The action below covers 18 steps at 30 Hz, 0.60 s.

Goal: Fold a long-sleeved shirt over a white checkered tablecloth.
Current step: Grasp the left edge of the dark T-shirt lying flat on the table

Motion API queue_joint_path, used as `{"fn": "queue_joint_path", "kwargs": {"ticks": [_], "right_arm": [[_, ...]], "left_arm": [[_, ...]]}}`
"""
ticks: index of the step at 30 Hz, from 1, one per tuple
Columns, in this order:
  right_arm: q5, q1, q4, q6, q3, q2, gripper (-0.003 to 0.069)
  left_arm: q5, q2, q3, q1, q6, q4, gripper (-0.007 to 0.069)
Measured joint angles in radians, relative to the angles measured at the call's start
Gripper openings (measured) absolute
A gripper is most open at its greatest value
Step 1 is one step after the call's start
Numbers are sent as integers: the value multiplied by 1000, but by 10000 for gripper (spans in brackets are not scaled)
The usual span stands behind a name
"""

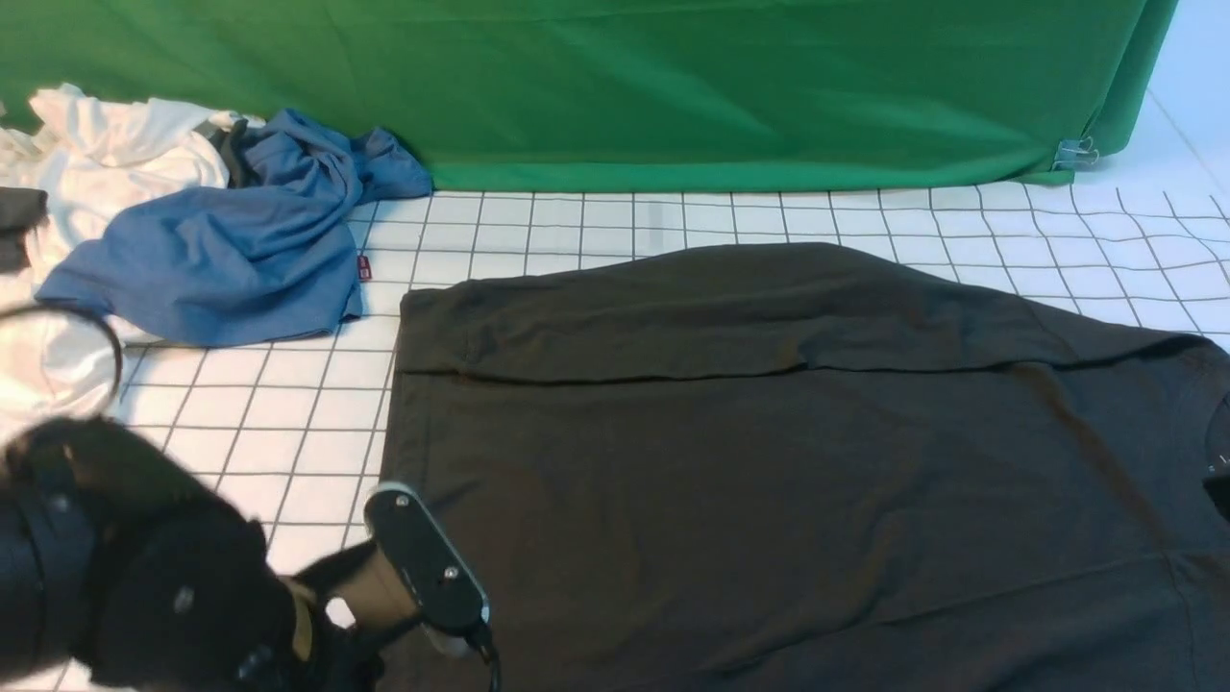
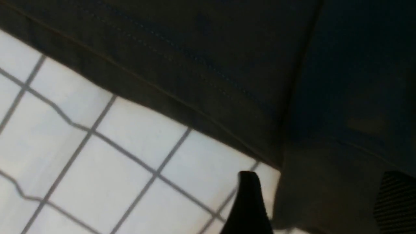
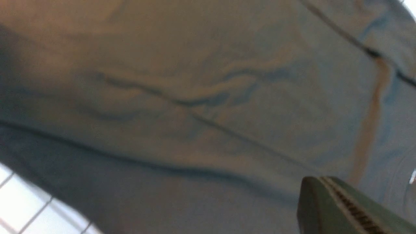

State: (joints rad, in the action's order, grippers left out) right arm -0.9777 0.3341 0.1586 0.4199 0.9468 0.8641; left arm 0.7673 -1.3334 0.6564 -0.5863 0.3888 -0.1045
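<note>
Left hand spread at shirt, wrist-view only

No legible writing appears in any of the three views; a small red tag at the edge of the blue shirt bears marks too small to make out; faint white specks at the neck of the long-sleeved shirt, at the front view's right edge, are likewise too small and blurred to read.
</note>
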Motion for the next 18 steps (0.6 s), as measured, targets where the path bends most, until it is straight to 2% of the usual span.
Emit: {"fn": "queue_joint_path", "kwargs": {"ticks": [5,12,18], "right_arm": [[42,1,-1,-1,1,0,16],[42,1,-1,-2,1,0,16],[42,1,-1,-2,1,0,16]], "left_arm": [[-152,-59,-27,-1,5,0,416],[-179,-136,-27,-1,68,-61,348],[-121,-138,-11,-1,102,-99,186]]}}
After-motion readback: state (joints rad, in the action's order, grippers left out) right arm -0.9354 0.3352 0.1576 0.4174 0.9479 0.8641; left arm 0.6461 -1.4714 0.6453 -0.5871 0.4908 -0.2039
